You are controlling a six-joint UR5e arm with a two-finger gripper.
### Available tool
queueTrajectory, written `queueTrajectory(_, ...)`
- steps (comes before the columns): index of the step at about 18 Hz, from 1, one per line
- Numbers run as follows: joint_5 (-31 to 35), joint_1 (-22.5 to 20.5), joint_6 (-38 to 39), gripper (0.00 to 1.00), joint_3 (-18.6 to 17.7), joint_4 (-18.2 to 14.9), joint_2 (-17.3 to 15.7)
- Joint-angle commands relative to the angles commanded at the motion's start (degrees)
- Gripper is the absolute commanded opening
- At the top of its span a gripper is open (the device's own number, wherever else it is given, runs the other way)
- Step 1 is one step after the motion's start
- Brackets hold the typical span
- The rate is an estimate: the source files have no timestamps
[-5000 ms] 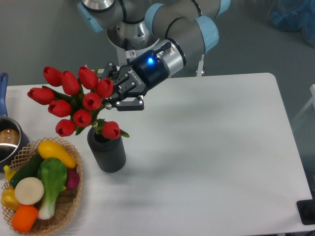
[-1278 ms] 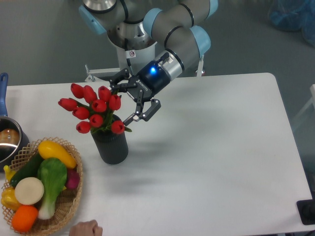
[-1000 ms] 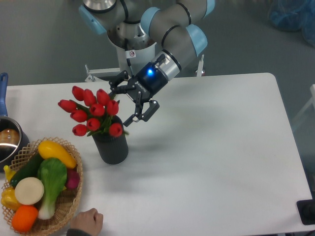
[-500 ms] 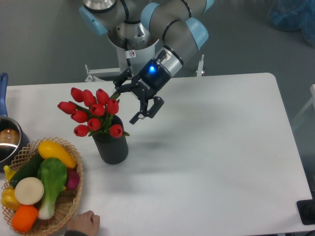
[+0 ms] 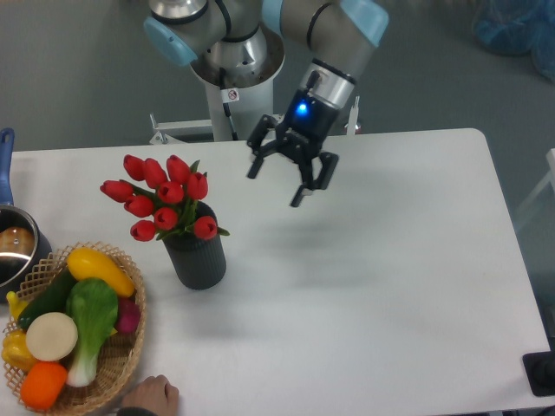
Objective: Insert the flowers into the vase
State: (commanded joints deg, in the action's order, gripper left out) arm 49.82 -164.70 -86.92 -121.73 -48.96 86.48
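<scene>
One bunch of about nine red flowers (image 5: 161,198) stood in the single dark vase (image 5: 197,258) on the surface (image 5: 390,260); the one gripper (image 5: 276,182) hung apart, fingers spread, empty.

Stems of red tulip bunch (image 5: 161,198) hidden inside dark grey ribbed cylinder vase (image 5: 196,258); vase mouth covered by buds and leaves. Shiny steel pot (image 5: 12,250) with blue handle (image 5: 5,154) cut by left edge. Bare human hand (image 5: 152,397) cut by bottom edge. Woven wicker basket (image 5: 124,351): lower rim at frame edge, floor buried under vegetables. Arm's upper links run off top. Black object (image 5: 541,374) at lower right corner cut off, unidentifiable. Blue bundle (image 5: 513,28) at top right cropped.
</scene>
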Motion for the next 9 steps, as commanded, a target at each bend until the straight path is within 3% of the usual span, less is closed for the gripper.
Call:
queueTrajectory(3, 3.9, -0.9, -0.4, 1.0, 2.9, -0.2, 1.1)
queueTrajectory(9, 22.1, -0.2, -0.5, 1.0, 8.0, -1.1, 4.6)
